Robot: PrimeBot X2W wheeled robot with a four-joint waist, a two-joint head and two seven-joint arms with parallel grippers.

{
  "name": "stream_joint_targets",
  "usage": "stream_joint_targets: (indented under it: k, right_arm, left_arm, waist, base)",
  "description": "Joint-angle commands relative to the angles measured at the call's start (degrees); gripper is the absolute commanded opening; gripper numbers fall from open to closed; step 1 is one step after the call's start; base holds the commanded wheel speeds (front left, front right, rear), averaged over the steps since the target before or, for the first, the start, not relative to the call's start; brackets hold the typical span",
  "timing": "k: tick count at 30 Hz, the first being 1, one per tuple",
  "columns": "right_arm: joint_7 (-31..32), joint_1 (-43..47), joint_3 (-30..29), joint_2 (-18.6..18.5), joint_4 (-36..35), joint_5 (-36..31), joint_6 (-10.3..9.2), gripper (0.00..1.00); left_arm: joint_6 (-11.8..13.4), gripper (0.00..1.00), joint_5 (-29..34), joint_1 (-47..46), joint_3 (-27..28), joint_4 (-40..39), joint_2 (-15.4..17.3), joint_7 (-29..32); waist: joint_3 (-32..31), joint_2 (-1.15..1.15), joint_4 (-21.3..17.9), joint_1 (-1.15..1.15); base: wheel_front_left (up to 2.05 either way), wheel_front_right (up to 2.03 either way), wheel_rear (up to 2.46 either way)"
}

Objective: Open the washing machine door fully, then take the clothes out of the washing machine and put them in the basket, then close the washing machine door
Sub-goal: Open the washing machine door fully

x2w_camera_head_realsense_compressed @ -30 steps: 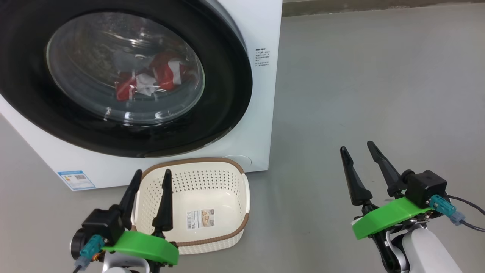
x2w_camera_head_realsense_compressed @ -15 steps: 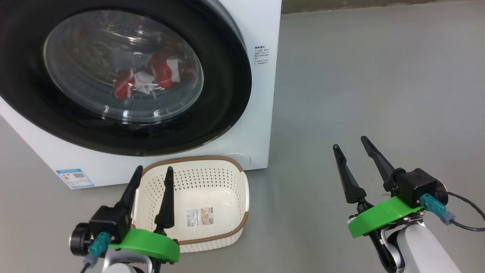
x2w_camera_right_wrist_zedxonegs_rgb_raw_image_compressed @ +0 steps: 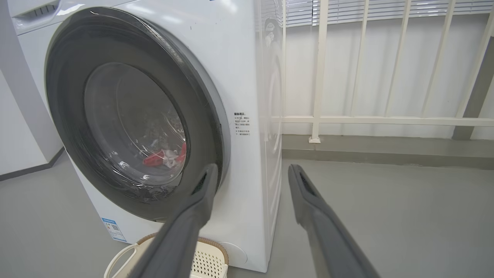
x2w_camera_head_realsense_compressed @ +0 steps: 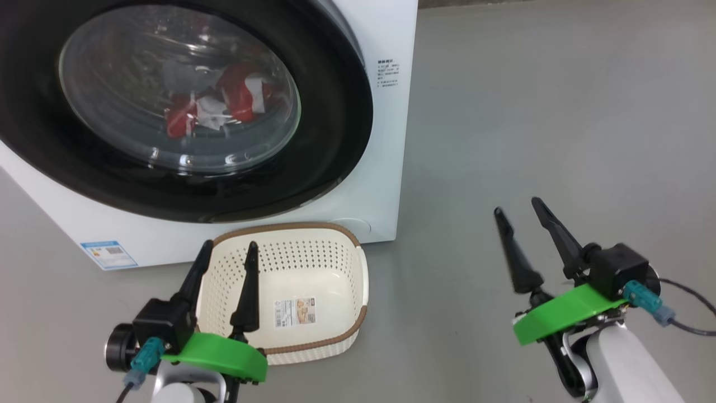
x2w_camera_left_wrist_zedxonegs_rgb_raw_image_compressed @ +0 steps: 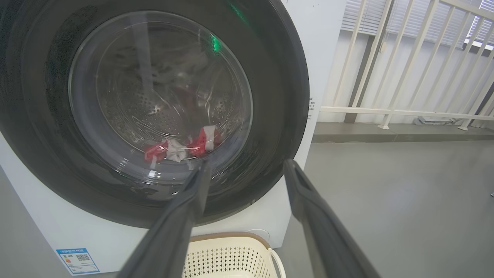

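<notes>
The white washing machine [x2w_camera_head_realsense_compressed: 391, 140] [x2w_camera_right_wrist_zedxonegs_rgb_raw_image_compressed: 243, 69] stands at the upper left, its round black-rimmed door [x2w_camera_head_realsense_compressed: 330, 123] [x2w_camera_left_wrist_zedxonegs_rgb_raw_image_compressed: 278, 77] [x2w_camera_right_wrist_zedxonegs_rgb_raw_image_compressed: 69, 96] lying against the front. Red and white clothes [x2w_camera_head_realsense_compressed: 224, 103] [x2w_camera_left_wrist_zedxonegs_rgb_raw_image_compressed: 181, 144] [x2w_camera_right_wrist_zedxonegs_rgb_raw_image_compressed: 164, 156] show through the door's glass, low in the drum. The cream basket [x2w_camera_head_realsense_compressed: 330, 280] [x2w_camera_left_wrist_zedxonegs_rgb_raw_image_compressed: 231, 255] [x2w_camera_right_wrist_zedxonegs_rgb_raw_image_compressed: 208, 258] sits empty on the floor just in front of the machine. My left gripper [x2w_camera_head_realsense_compressed: 229, 251] [x2w_camera_left_wrist_zedxonegs_rgb_raw_image_compressed: 247, 166] hovers open over the basket's near left side. Over bare floor to the right of the machine, my right gripper [x2w_camera_head_realsense_compressed: 517, 206] [x2w_camera_right_wrist_zedxonegs_rgb_raw_image_compressed: 251, 170] is open and holds nothing.
Grey floor [x2w_camera_head_realsense_compressed: 559, 112] spreads to the right of the machine. A white railing [x2w_camera_right_wrist_zedxonegs_rgb_raw_image_compressed: 366, 119] and wall run behind it, above a low kerb. A blue label [x2w_camera_head_realsense_compressed: 108, 253] is stuck to the machine's lower front corner. A cable [x2w_camera_head_realsense_compressed: 685, 288] trails from my right wrist.
My right gripper has crept up and a little left in the head view. The head camera has shifted slightly. Both grippers stay open.
</notes>
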Motion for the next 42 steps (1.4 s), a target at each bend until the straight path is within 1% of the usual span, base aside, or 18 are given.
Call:
stream_joint_targets:
  k: [1, 5, 9, 11, 15, 16, 21, 24, 27, 32, 36, 38, 39, 42]
  right_arm:
    - [-0.37, -3.01, 1.25, -0.02, -1.29, 1.11, 0.02, 0.00]
    - [-0.37, -4.70, 1.39, -0.55, -1.32, 3.98, 0.02, 0.00]
    - [-0.37, -6.67, 1.25, -0.88, -0.87, 10.37, 0.02, 0.00]
    - [-0.37, -7.80, 1.37, -0.88, -0.43, 15.56, 0.02, 0.00]
    - [-0.37, -10.82, 2.85, -2.65, 0.69, 24.12, 0.02, 0.00]
    - [-0.37, -12.53, 3.37, -3.38, 0.83, 28.65, 0.02, 0.00]
    - [-0.37, -16.69, 4.50, -5.53, -0.15, 40.18, 0.02, 0.00]
    - [-0.01, -18.98, 5.11, -6.41, -0.88, 48.80, 0.02, 0.00]
    - [2.27, -21.12, 4.90, -7.40, -2.10, 58.05, 0.02, 0.00]
    - [7.69, -24.03, 4.48, -9.20, -3.53, 68.82, 0.02, 0.00]
    - [12.60, -26.20, 3.38, -9.98, -3.69, 75.01, 0.02, 0.00]
    - [15.26, -27.29, 2.58, -10.03, -3.27, 77.80, 0.02, 0.00]
    - [15.26, -27.29, 2.58, -10.03, -3.27, 77.80, 0.02, 0.00]
    - [19.59, -29.25, 1.10, -9.83, -2.39, 81.80, 0.02, 0.00]
  left_arm:
    - [0.44, 1.00, -0.34, -2.74, 1.52, -1.62, 0.92, -0.69]
    - [0.39, 1.00, -0.28, -3.44, 1.24, -2.16, 0.92, -0.69]
    - [0.42, 1.00, -0.12, -4.12, 0.94, -3.48, 0.92, -0.69]
    - [0.55, 1.00, -0.09, -4.45, 0.67, -4.06, 0.92, -0.69]
    - [0.87, 1.00, -0.02, -5.41, -0.07, -5.24, 0.92, -0.69]
    - [1.03, 1.00, -0.02, -5.91, -0.44, -5.91, 0.92, -0.69]
    - [1.31, 1.00, -0.17, -7.26, -1.48, -7.01, 0.92, -0.69]
    - [1.52, 1.00, -0.21, -8.20, -1.98, -7.42, 0.92, -0.69]
    - [1.81, 1.00, -0.16, -9.06, -2.63, -7.99, 0.92, -0.69]
    - [2.63, 1.00, -0.03, -10.09, -3.35, -8.72, 0.92, -0.69]
    - [3.15, 1.00, -0.03, -10.71, -3.88, -9.51, 0.92, -0.69]
    - [3.88, 1.00, 0.21, -10.79, -4.09, -10.00, 0.92, -0.69]
    - [3.88, 1.00, 0.21, -10.79, -4.09, -10.00, 0.92, -0.69]
    - [4.41, 1.00, 0.06, -10.83, -4.45, -10.61, 0.92, -0.69]
  waist:
    - [0.61, 0.00, 0.18, 0.00]
    - [2.04, 0.00, 0.70, 0.00]
    - [3.71, 0.00, 1.51, 0.00]
    - [4.64, 0.00, 1.92, 0.00]
    - [7.10, 0.00, 2.72, 0.00]
    - [8.42, 0.00, 3.06, 0.00]
    - [11.95, 0.00, 3.99, 0.00]
    - [14.06, 0.00, 4.52, 0.00]
    - [15.93, 0.00, 5.10, 0.00]
    - [18.52, 0.00, 5.97, 0.00]
    - [20.05, 0.00, 6.70, 0.00]
    - [20.68, 0.00, 7.06, 0.00]
    - [20.68, 0.00, 7.06, 0.00]
    - [21.67, 0.00, 7.59, 0.00]
  base:
    - [0.00, 0.00, 0.00]
    - [0.00, 0.00, 0.00]
    - [0.00, 0.00, 0.00]
    - [0.00, 0.00, 0.00]
    - [0.00, 0.00, 0.00]
    - [0.00, 0.00, 0.00]
    - [0.00, 0.00, 0.00]
    - [0.00, 0.00, 0.00]
    - [0.00, 0.00, 0.00]
    - [0.00, 0.00, 0.00]
    - [0.00, 0.00, 0.00]
    - [0.00, 0.00, 0.00]
    - [0.00, 0.00, 0.00]
    - [0.00, 0.00, 0.00]
